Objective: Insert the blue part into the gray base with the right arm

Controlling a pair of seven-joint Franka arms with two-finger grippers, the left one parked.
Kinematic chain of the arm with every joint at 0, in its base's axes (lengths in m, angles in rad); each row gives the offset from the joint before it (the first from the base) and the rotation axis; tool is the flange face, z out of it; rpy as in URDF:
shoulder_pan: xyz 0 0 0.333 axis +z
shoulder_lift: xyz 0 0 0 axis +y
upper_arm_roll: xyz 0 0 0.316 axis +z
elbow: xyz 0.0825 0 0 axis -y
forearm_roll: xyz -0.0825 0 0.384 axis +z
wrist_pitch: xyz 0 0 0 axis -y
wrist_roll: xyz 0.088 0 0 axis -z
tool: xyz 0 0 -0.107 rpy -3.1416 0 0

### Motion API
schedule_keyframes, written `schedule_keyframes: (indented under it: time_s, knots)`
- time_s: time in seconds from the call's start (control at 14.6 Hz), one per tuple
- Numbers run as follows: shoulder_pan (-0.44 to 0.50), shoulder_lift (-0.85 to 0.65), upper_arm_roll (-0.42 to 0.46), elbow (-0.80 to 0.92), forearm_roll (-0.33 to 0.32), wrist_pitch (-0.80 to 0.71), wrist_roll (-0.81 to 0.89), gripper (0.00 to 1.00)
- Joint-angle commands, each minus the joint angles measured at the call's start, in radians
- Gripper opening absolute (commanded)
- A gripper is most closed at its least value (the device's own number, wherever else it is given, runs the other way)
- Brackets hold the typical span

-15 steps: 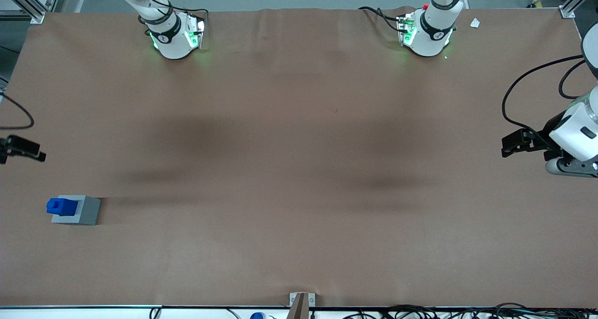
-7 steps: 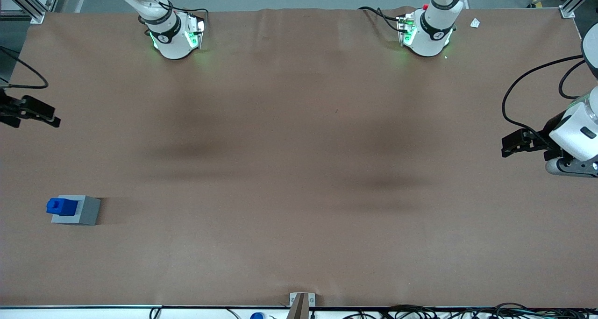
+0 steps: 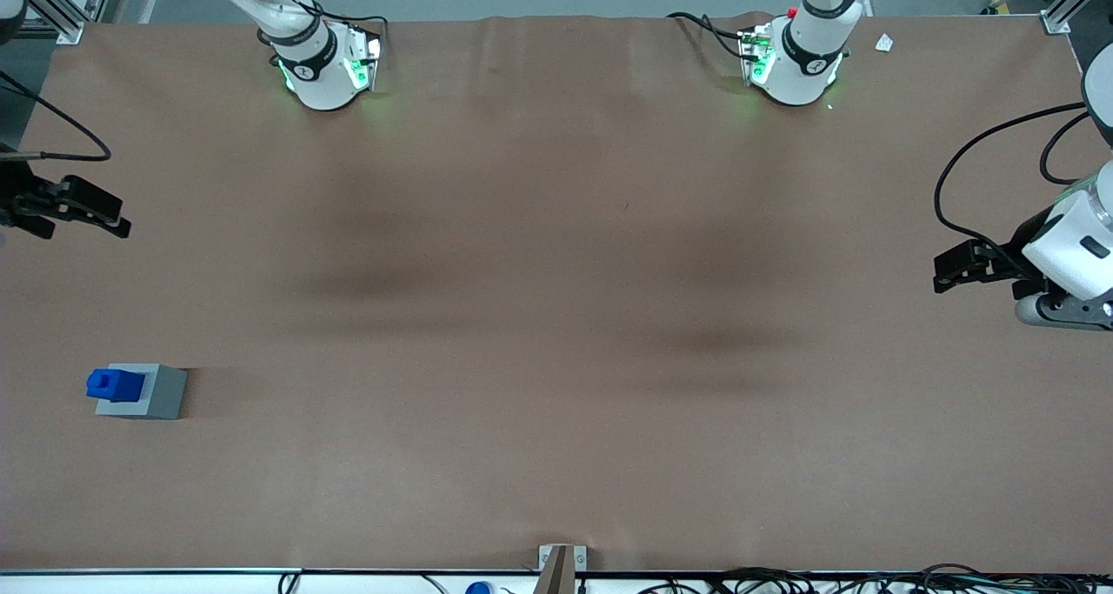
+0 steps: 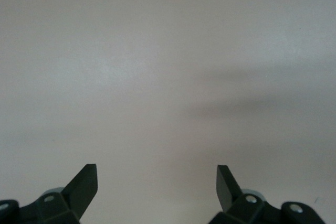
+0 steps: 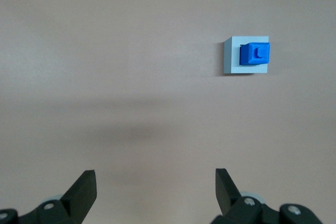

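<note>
Two blocks sit stacked near the tabletop's edge at the working arm's end: the blue part (image 3: 114, 383) already rests in the gray base (image 3: 143, 391). Up high and well apart from them, the gripper (image 5: 155, 182) hangs with jaws spread, holding nothing. Looks seated to me, so the smart play is staying clear and avoiding any nudge.

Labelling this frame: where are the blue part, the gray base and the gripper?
blue part (image 5: 255, 53), right wrist view, top face.
gray base (image 3: 163, 391), front view, bare top.
gripper (image 3: 116, 218), front view, open, between fingertips.
</note>
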Motion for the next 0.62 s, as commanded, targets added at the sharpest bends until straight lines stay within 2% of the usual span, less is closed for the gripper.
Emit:
schedule_keyframes:
  time_s: [0.0,0.55]
  knots:
    - [0.016,-0.015,-0.002,0.007,-0.012,-0.016,0.028,1.00]
    - [0.022,-0.014,-0.002,0.007,-0.012,-0.019,0.065,1.00]
